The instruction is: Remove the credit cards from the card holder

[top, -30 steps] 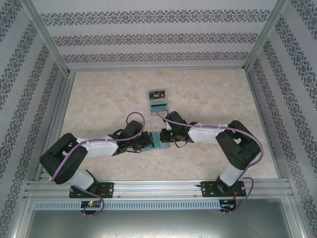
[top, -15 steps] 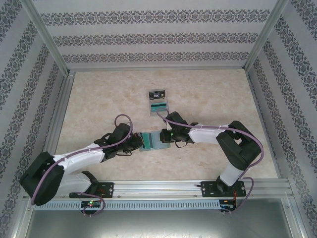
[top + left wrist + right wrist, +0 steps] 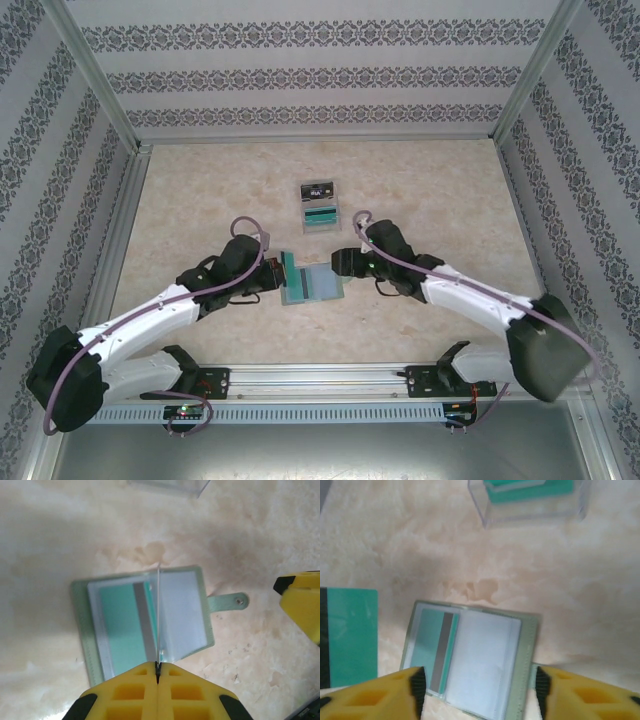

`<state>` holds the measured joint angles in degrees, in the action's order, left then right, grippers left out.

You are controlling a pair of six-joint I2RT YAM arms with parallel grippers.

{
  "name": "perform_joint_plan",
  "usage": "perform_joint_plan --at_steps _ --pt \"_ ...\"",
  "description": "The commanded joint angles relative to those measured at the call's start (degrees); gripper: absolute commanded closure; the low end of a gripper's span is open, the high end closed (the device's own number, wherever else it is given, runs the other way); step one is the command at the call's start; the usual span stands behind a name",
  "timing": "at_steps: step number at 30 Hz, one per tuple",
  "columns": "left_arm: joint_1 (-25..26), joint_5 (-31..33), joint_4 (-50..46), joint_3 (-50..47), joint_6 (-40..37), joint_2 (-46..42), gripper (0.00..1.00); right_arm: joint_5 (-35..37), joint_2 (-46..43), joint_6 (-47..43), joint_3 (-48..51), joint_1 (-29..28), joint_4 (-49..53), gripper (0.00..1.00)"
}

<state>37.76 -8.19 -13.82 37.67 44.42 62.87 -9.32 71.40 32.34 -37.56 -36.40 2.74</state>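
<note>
The card holder (image 3: 315, 285) lies open on the table, a sage wallet (image 3: 182, 612) with clear pockets. One teal credit card (image 3: 117, 630) with a grey stripe sits in its left pocket (image 3: 431, 647). My left gripper (image 3: 271, 274) is shut on another teal credit card (image 3: 288, 266), lifted clear of the wallet; from the left wrist this card (image 3: 159, 610) stands edge-on above the holder, pinched at my left gripper (image 3: 158, 666). Its teal face with a dark stripe (image 3: 351, 637) is at the left of the right wrist view. My right gripper (image 3: 344, 262) (image 3: 477, 690) hangs open over the holder (image 3: 485, 665), touching nothing.
A clear rectangular tray (image 3: 321, 204) stands behind the holder, with a black card (image 3: 318, 189) and a teal card (image 3: 323, 214) in it; its front wall (image 3: 530, 511) is close beyond the wallet. The wallet's closure tab (image 3: 227, 601) points toward my right finger (image 3: 300, 600).
My left gripper has drawn a teal card leftward out of the holder and lifted it. My right gripper has opened, let go of the holder and pulled back to the right.
</note>
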Motion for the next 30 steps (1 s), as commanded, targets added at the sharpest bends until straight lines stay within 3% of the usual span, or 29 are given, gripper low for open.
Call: perform_joint_plan --at_steps 1,5,16,20,24,30 --pt "-0.2 4.1 -5.6 5.7 -11.1 1.9 1.0 5.8 -6.3 -1.6 4.0 0.8 0.4 0.2" --pt "0.4 6.1 -7.1 12.5 -21.6 6.9 1.0 11.1 -15.2 -1.6 8.9 1.3 -1.3 0.02" --pt "1.0 16.6 -15.5 35.1 -54.3 26.3 1.0 20.1 -32.3 -0.7 20.4 1.8 -7.9 0.02" --pt "1.1 19.9 -13.8 38.4 -67.0 31.6 1.0 21.7 -36.7 -1.6 23.0 1.8 -9.3 0.02" --pt "1.0 21.3 -7.3 37.6 -78.0 34.6 1.0 21.6 -37.0 -2.4 23.2 1.8 -9.3 0.02" --pt "1.1 19.8 -5.0 41.1 -85.6 39.5 1.0 19.6 -33.7 -4.2 22.1 1.7 -9.5 0.02"
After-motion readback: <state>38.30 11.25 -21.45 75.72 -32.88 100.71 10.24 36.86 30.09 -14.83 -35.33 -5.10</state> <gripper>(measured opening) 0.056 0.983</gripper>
